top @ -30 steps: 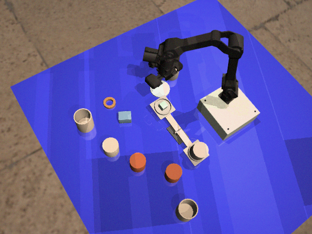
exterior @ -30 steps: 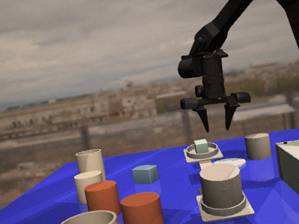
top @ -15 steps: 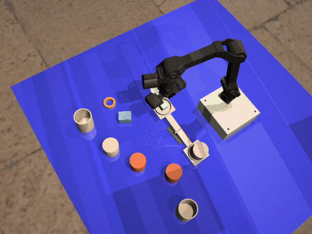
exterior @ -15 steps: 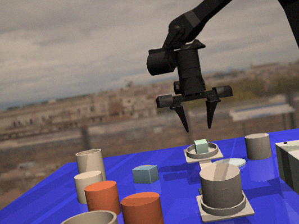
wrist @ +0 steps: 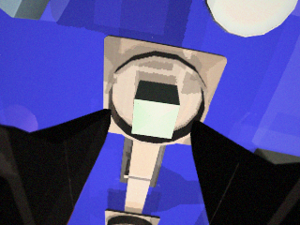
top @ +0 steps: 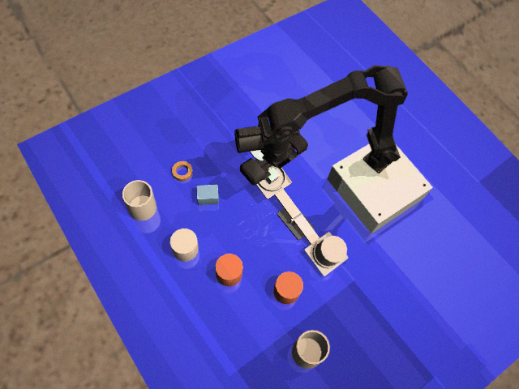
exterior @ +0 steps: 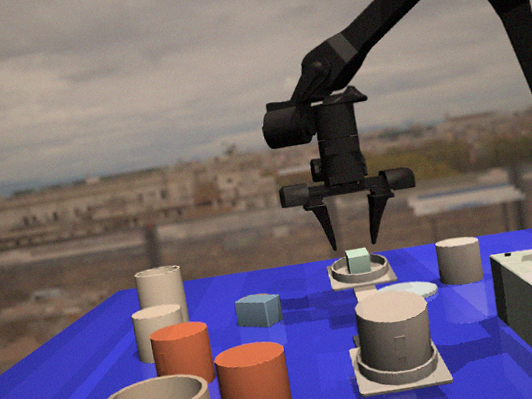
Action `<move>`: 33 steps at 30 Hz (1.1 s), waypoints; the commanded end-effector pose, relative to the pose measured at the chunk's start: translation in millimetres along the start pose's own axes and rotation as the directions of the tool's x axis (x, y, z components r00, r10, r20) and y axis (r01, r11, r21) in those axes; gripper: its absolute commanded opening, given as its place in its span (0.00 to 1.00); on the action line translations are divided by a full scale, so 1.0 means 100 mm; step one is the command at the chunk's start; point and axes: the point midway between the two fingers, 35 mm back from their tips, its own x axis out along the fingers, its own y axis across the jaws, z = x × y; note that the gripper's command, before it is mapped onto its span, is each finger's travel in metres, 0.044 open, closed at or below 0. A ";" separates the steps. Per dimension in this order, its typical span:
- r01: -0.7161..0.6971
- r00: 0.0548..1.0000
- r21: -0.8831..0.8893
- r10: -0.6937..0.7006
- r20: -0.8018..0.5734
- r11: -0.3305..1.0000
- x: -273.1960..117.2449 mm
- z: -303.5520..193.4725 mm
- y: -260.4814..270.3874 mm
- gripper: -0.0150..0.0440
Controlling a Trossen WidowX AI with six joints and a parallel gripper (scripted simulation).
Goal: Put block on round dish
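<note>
A pale green block (top: 272, 174) (exterior: 358, 261) (wrist: 156, 117) sits uncovered in the raised ring on the far pan of the balance (top: 288, 203) (wrist: 144, 157). My gripper (exterior: 355, 245) (wrist: 151, 121) is open and empty, pointing down just above the block, with the fingertips on either side in the wrist view. One beige cup (top: 334, 249) (exterior: 393, 328) stands on the near pan. The other beige cup (exterior: 459, 261) stands on the table beyond the dish; the arm hides it in the top view. The pale round dish (top: 257, 155) (exterior: 412, 290) (wrist: 250, 16) is bare where it shows.
Two orange cylinders (top: 229, 268) (top: 289, 286), a beige cylinder (top: 183, 243), a blue-grey box (top: 208, 194), an orange ring (top: 175, 170) and two open beige containers (top: 143, 207) (top: 310, 349) stand on the table. The white base box (top: 389, 192) is under the arm.
</note>
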 end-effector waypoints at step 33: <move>0.006 1.000 0.004 -0.006 0.001 1.000 0.10 0.01 0.01 0.25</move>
